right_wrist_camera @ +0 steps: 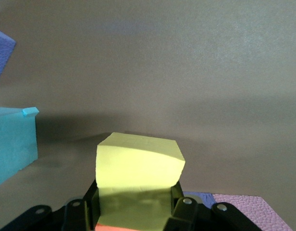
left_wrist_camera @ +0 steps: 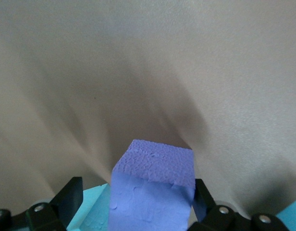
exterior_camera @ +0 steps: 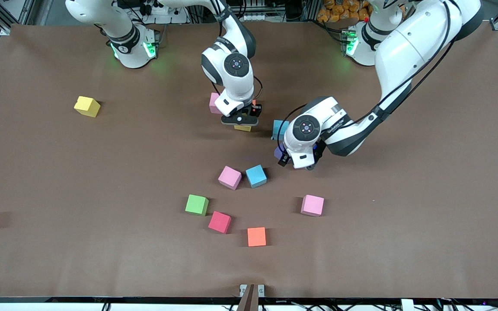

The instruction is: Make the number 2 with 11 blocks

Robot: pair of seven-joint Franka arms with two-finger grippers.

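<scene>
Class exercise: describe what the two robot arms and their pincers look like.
Both arms are glossy white with rounded segments, black joint bands and round dark caps. Green lights glow at their bases; black cables trail along them. The left pincer and right pincer have black fingers.

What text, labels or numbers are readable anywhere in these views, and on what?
Left arm: a line of small dark print on the white wrist link above the left tool, too small to read.
Blocks, e.g. the purple block between the left tool's open fingers and the yellow block in the right tool: plain, no markings.
Table: none.
</scene>
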